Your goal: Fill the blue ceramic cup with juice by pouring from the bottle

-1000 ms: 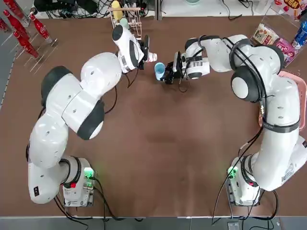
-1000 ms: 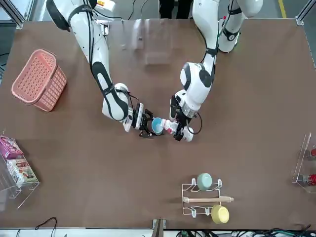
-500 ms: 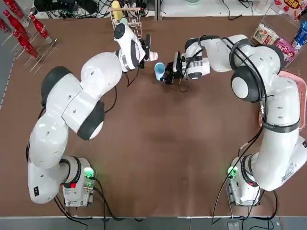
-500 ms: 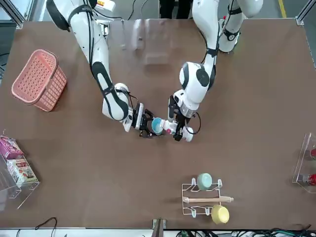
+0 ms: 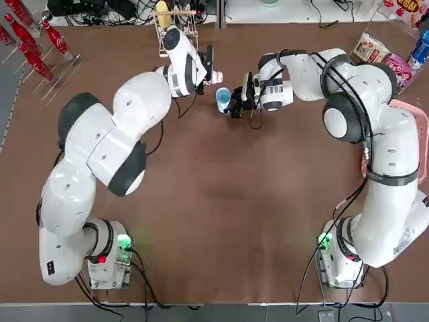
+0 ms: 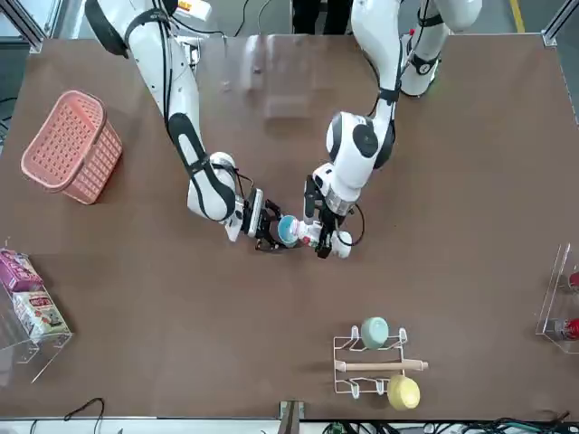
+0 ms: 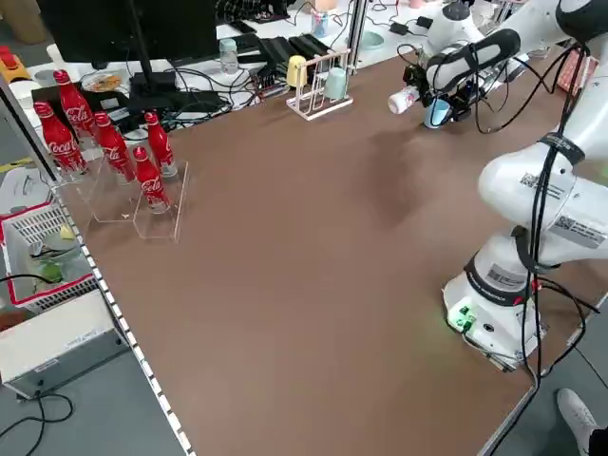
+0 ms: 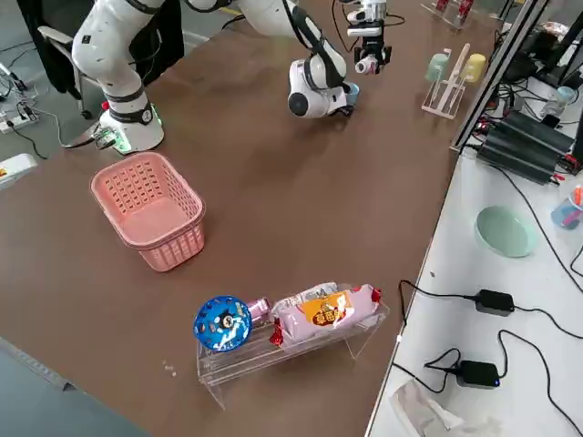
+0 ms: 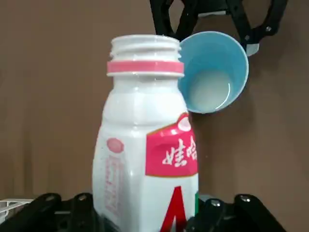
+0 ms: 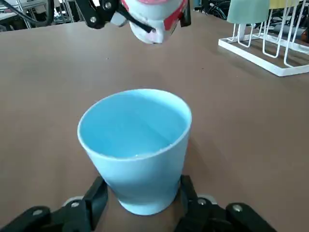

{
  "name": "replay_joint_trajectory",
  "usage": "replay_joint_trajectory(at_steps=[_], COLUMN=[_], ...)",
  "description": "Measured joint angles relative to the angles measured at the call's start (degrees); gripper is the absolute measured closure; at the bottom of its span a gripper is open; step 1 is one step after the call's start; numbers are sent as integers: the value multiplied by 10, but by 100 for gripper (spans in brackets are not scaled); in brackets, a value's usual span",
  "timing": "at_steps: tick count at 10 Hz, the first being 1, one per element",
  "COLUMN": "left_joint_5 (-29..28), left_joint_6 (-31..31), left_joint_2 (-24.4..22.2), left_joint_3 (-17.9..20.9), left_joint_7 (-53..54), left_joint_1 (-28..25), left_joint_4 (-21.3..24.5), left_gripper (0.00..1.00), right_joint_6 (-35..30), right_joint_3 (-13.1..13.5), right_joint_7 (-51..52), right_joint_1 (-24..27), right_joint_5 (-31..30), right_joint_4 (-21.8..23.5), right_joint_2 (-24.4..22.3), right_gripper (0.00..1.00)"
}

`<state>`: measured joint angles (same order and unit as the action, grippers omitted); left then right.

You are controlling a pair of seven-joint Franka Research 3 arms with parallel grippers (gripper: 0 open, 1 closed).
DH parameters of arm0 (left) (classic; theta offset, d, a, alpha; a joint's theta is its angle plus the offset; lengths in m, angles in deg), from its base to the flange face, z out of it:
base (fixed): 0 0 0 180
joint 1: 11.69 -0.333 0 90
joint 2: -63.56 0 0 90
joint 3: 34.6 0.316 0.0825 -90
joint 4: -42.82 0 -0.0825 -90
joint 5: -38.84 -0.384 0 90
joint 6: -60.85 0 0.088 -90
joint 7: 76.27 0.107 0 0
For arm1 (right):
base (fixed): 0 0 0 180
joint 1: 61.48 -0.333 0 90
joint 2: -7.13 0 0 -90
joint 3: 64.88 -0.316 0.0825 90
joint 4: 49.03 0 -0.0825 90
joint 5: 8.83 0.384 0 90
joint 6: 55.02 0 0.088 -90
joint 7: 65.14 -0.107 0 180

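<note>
Around bottle (image 9: pixel 145 145), left jaws (image 9: pixel 147 220) closed; right jaws (image 10: pixel 141 205) grip cup (image 10: pixel 137 154).

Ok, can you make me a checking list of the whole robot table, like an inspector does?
Surface: brown tabletop, no spill seen
Job's things: white bottle, uncapped; blue cup beside its mouth, pale liquid inside
Clutter: pink basket, wire rack with cups, snack packets, red bottles
Tools: left tool grips the bottle; right tool grips the cup
Cables: along both arms; tangled ones beyond the table's far edge
Surroundings: monitor, chair
</note>
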<state>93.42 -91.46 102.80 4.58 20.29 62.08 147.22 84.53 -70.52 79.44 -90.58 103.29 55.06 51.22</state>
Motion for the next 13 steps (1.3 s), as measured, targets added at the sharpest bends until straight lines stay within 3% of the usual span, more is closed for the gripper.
replay_joint_trajectory(at_steps=[13], left_joint_5=[-59], left_joint_6=[1], left_joint_2=[24], left_joint_3=[38], left_joint_7=[-29], left_joint_1=[40], left_joint_4=[-4], left_gripper=[60], right_joint_6=[-2], right_joint_3=[-17], right_joint_7=[1], right_joint_1=[12], right_joint_5=[0], right_joint_4=[4], right_joint_2=[0], right_gripper=[34])
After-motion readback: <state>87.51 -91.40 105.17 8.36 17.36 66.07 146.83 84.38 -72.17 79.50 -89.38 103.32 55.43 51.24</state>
